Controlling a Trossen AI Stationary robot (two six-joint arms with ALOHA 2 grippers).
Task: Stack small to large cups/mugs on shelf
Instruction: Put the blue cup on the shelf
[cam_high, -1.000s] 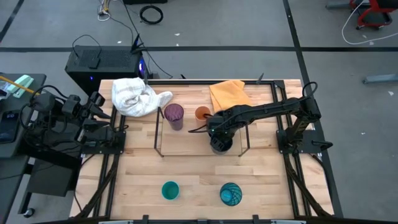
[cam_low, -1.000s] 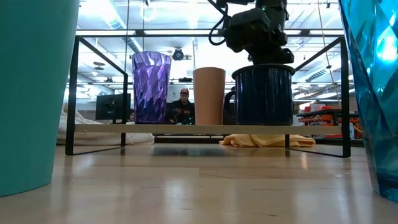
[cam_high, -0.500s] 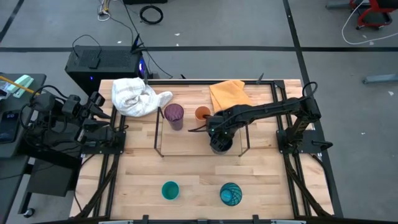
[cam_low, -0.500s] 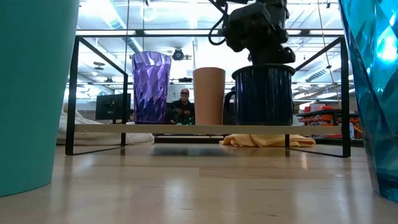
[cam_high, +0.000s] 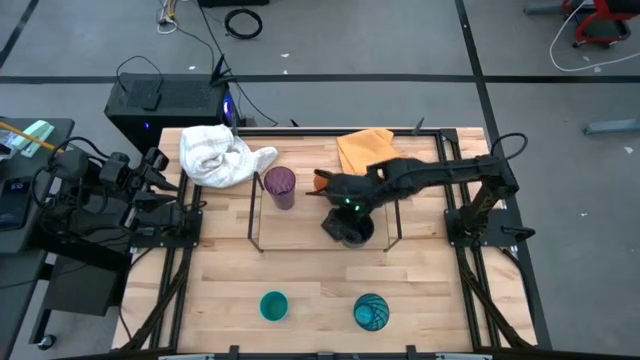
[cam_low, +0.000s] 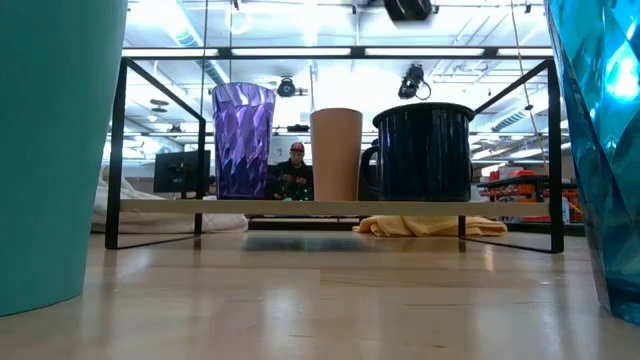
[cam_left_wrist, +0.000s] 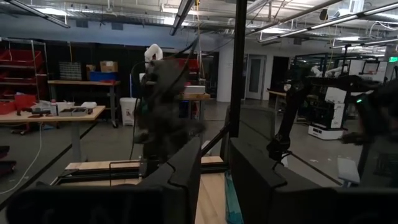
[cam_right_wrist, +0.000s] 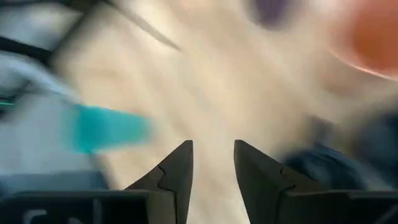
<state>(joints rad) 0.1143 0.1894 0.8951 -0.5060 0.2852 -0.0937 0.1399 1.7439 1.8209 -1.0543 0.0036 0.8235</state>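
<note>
The surface (cam_high: 300, 290) is pale wood planks. On it the shelf (cam_low: 335, 208), thin black wire with a flat board, carries 3 vessels: a ribbed purple tumbler (cam_low: 243, 140), a smooth orange cup (cam_low: 336, 154) and a glossy navy mug (cam_low: 423, 152) with a handle. In front of the shelf, nearer the camera, stand the patterned cup (cam_high: 371, 311) and the plain teal cup (cam_high: 273, 306).

The right gripper (cam_high: 345, 205) moves quickly up and away from the mug, fingers apart and empty. I judge the mug placed; next comes fetching the teal cup, needing a long reach forward. The left gripper (cam_left_wrist: 214, 180) waits left of the shelf, fingers slightly parted, holding nothing.
</note>
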